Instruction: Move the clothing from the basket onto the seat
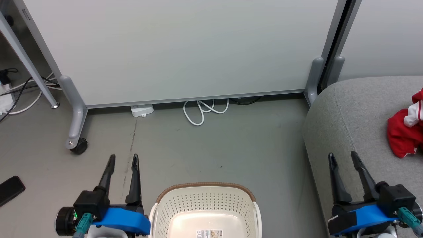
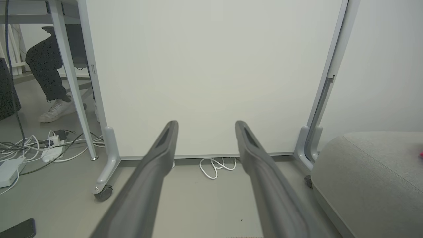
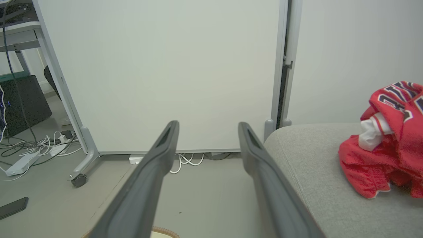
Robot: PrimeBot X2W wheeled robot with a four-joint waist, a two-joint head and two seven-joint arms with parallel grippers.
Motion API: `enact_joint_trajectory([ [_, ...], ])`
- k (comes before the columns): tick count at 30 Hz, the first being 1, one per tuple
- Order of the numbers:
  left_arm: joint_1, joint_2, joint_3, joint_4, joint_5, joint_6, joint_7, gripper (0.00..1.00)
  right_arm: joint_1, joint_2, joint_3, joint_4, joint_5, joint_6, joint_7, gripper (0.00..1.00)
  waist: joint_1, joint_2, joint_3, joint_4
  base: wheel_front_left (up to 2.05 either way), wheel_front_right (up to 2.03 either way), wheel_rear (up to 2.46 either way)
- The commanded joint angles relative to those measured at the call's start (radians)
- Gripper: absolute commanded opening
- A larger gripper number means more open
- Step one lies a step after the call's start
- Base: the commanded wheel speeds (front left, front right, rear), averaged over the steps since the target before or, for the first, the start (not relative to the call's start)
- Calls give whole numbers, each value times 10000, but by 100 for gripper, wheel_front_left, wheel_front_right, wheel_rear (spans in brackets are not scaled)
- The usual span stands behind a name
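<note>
No legible text on jersey (image 3: 407, 99) or basket (image 1: 205, 185) sticker (image 1: 209, 233)

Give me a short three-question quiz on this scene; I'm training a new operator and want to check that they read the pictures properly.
1. True or false: red clothing is piled in the visible part of the basket.
2. Where does the clothing lie? A: between the fingers of the left gripper. B: on the seat. C: between the fingers of the right gripper.
3. Fill in: the jaws of both the left gripper and the right gripper stand ____.

Key: 1 false; 2 B; 3 open.
</note>
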Motion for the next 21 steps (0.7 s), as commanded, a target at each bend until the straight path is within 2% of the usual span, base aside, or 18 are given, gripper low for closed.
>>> enact_joint_trajectory([
  [1,1,0,5,28,-20,-2,7,0,-10,0,-5,38,15,0,7,0,0,0,-1,0,0,0,0],
  [5,301,-8,22,386,-144,-4,105,0,96,19,-27,410,123,0,88,0,0,0,-1,-3,0,0,0],
  [21,137,-8,429,235,-3204,-105,882,0,-49,21,-144,384,3274,1,875,0,0,0,10,-81,0,0,0],
])
